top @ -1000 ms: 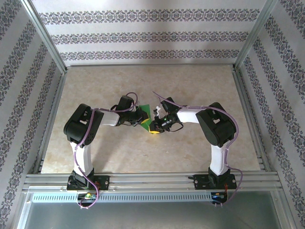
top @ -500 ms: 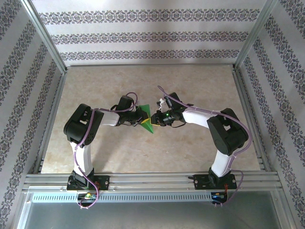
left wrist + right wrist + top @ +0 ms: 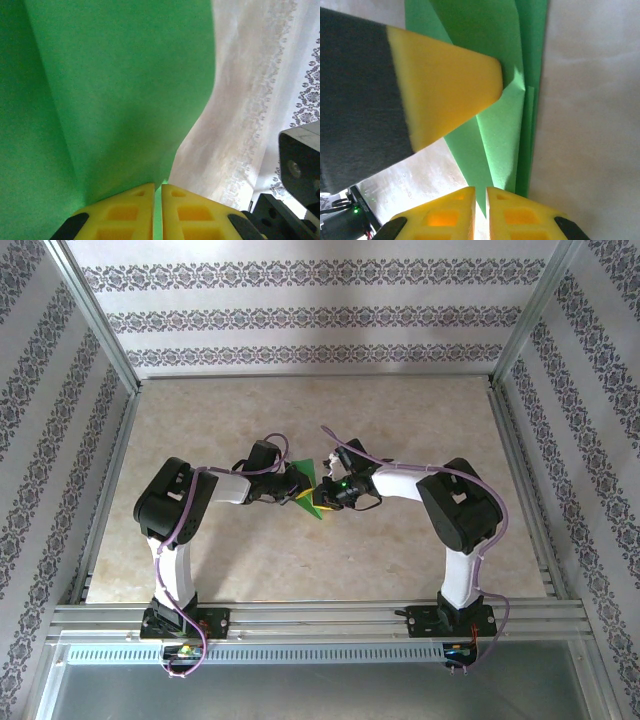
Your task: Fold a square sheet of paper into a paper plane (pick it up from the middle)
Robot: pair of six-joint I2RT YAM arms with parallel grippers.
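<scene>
Left gripper [image 3: 156,194]: jaws pressed together on the paper [image 3: 115,90], with a green sliver showing between them. Right gripper [image 3: 480,197]: jaws drawn to a narrow slit at the lower point of the folded paper; whether they pinch it cannot be told. In the right wrist view, one yellow finger [image 3: 445,95] of the left gripper lies against the paper's layered folds. From above, the two grippers meet tip to tip over the middle of the table [image 3: 400,410]. The paper is between them, one green corner jutting toward the near edge.

Beige marbled table [image 3: 400,420] enclosed by striped floral wallpaper walls [image 3: 320,315] and aluminium rails [image 3: 320,615]
</scene>
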